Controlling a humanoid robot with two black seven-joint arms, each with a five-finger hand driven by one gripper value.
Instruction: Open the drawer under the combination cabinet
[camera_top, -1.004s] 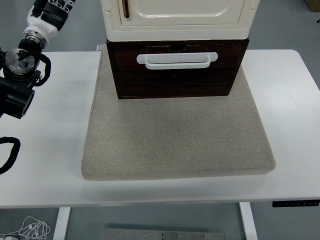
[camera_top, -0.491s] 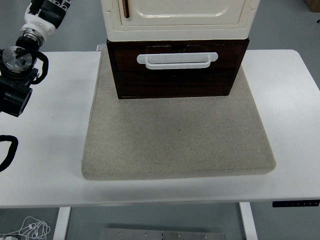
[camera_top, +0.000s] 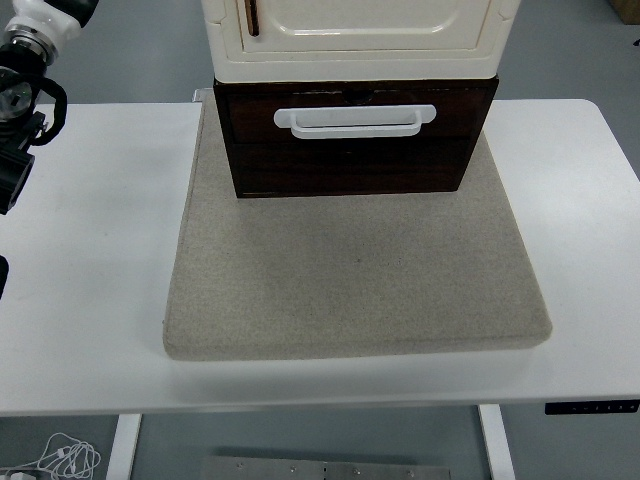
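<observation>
Drawer (camera_top: 352, 140) sits under the cabinet (camera_top: 358, 38) on the mat (camera_top: 350, 280), front flush. We see the left arm (camera_top: 22, 85) withdrawn to the worktop (camera_top: 90, 250) edge; hand state indeterminable. Drawer appears shut.

I see the dark drawer (camera_top: 355, 150) with its white handle (camera_top: 355, 119) shut under the cream cabinet (camera_top: 360, 40), on a grey mat (camera_top: 355, 290); my left arm (camera_top: 20, 90) sits at the worktop's (camera_top: 90, 300) far-left edge.

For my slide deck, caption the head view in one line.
Dark drawer with white handle under cream cabinet, on grey mat; left arm at left edge.
</observation>
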